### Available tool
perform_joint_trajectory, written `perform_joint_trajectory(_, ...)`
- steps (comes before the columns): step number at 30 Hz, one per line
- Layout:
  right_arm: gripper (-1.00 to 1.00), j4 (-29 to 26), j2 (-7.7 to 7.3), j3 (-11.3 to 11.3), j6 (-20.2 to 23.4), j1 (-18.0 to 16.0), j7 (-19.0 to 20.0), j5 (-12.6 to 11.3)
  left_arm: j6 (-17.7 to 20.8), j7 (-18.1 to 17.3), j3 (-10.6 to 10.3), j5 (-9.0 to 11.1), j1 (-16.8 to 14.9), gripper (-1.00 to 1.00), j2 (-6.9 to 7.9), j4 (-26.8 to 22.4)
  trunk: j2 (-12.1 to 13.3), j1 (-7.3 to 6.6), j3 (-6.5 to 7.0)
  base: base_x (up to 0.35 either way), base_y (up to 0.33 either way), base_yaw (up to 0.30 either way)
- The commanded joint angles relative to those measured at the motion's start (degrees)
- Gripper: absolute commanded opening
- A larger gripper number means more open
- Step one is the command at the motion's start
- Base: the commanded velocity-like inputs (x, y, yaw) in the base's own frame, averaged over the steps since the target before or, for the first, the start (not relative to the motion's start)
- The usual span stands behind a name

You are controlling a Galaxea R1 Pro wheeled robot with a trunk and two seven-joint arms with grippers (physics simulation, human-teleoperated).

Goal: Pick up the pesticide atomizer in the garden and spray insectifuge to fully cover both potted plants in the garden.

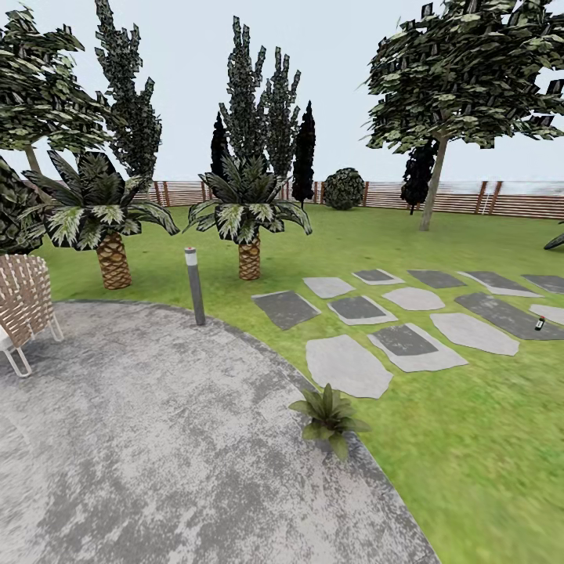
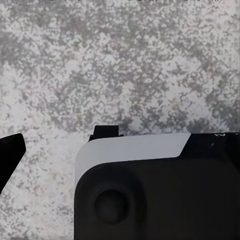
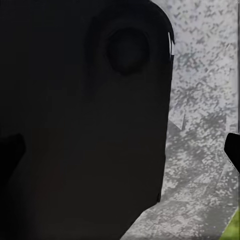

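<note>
Nothing is done yet: the pesticide atomizer lies on a stepping stone at three o'clock, one potted plant waits unsprayed, and the grippers are spread.

I see flat, even daylight with no cast shadows; the far fence blurs, and wrist views look grainy.
</note>
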Motion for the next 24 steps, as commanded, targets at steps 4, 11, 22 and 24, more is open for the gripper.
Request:
perform_joint_trajectory(4, 1.00, -4.1, -0.06, 0.0, -0.4, 0.0, 0.0, 0.1, -1.1, 0.0, 0.1, -0.1, 0.0, 1.00, 0.00, -2.6, 0.0, 0.00, -0.05, 0.000, 0.000, 0.000)
perform_joint_trajectory(11, 1.00, -14.0, -0.22, 0.0, -0.5, 0.0, -0.1, 0.1, -3.2, 0.0, 0.1, -0.1, -0.5, 1.00, 0.04, -12.1, 0.0, 0.00, -0.05, 0.000, 0.000, 0.000)
perform_joint_trajectory(22, 1.00, -21.0, -0.25, -0.2, -0.5, 0.0, 0.1, -0.5, -6.8, 0.0, 0.1, -0.1, -12.2, 1.00, 0.09, -13.7, 0.0, 0.00, -0.05, 0.000, 0.000, 0.000)
perform_joint_trajectory(24, 1.00, -21.1, -0.29, -0.2, -0.5, 0.0, 0.1, -0.5, -6.9, 0.0, 0.1, -0.1, -12.6, 1.00, 0.09, -13.7, 0.0, 0.00, -0.05, 0.000, 0.000, 0.000)
